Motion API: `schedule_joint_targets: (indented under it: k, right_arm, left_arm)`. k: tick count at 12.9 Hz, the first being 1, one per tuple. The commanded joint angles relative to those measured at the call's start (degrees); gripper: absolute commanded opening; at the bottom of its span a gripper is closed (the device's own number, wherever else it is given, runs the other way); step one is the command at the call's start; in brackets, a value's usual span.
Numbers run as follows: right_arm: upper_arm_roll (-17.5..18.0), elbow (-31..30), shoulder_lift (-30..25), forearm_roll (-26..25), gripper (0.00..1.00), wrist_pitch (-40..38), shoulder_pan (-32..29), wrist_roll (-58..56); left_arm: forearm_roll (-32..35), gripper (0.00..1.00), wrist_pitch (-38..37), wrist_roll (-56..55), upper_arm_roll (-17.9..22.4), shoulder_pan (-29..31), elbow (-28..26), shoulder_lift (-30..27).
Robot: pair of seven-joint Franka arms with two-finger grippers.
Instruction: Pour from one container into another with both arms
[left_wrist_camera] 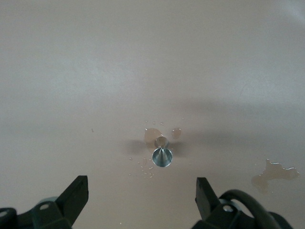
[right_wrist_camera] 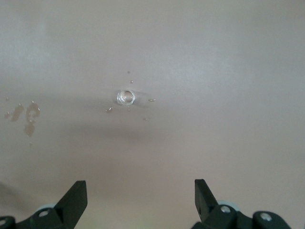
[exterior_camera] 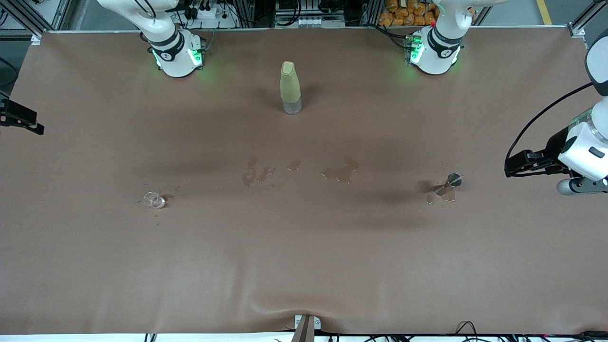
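Jaws of both grippers, left gripper (left_wrist_camera: 142,200) and right gripper (right_wrist_camera: 141,200), stand apart and empty above the worktop (exterior_camera: 304,266), each apparently lined up for a grasp: metal jigger (exterior_camera: 453,180) at 3 o'clock, squat cup (exterior_camera: 154,200) at 9 o'clock of the bottle-side puddles (exterior_camera: 339,172).

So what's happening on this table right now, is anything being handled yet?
Nothing is held. The left gripper hangs open over the metal jigger, which stands among wet patches toward the left arm's end. The right gripper hangs open over the squat clear cup toward the right arm's end. A tall yellow-green bottle stands untouched near the bases, and spilled puddles lie mid-table. No pouring is under way.
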Motion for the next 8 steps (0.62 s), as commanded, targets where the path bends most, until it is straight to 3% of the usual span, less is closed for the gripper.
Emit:
schedule_joint_targets:
  k: [1, 8]
  right_arm:
    - [-3.3, -0.2, -0.6, -0.7, 1.00, -0.8, 0.8, -13.7]
    - [-7.8, -0.4, -0.4, -0.7, 1.00, -0.5, 0.8, -69.2]
  left_arm:
    - [0.3, 1.00, 0.4, -0.3, -0.3, 0.0, -0.9, -1.3]
    - [0.4, 1.00, 0.4, -0.4, -0.3, -0.2, -0.9, -1.3]
